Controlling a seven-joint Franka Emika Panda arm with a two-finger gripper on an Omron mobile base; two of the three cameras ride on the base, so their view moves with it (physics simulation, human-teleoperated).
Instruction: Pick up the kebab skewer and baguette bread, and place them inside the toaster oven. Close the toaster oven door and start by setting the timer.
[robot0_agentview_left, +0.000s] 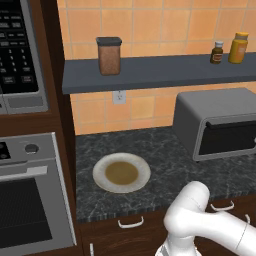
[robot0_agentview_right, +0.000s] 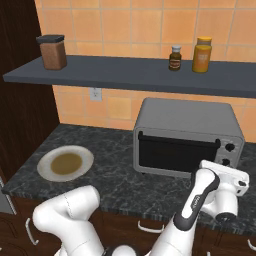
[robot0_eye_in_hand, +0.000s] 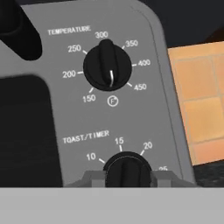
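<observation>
The toaster oven (robot0_agentview_left: 215, 125) (robot0_agentview_right: 185, 125) stands at the back right of the dark counter, with its dark-glass door (robot0_agentview_left: 227, 137) (robot0_agentview_right: 175, 155) shut. My gripper (robot0_agentview_right: 226, 172) (robot0_eye_in_hand: 127, 176) is pressed against the oven's right control panel. In the hand view its two fingers (robot0_eye_in_hand: 89, 178) sit on either side of the black toast/timer knob (robot0_eye_in_hand: 127, 168), shut on it. The temperature knob (robot0_eye_in_hand: 107, 65) is just above. The kebab skewer and the baguette bread are hidden. The white plate (robot0_agentview_left: 100, 175) (robot0_agentview_right: 45, 167) holds just a brownish patch.
A grey shelf (robot0_agentview_left: 160, 75) (robot0_agentview_right: 140, 75) above the counter carries a brown canister (robot0_agentview_left: 109, 55) and two bottles (robot0_agentview_right: 202, 55). A microwave (robot0_agentview_left: 20, 55) and a built-in steel oven (robot0_agentview_left: 30, 195) are at the left. Drawer handles line the counter front.
</observation>
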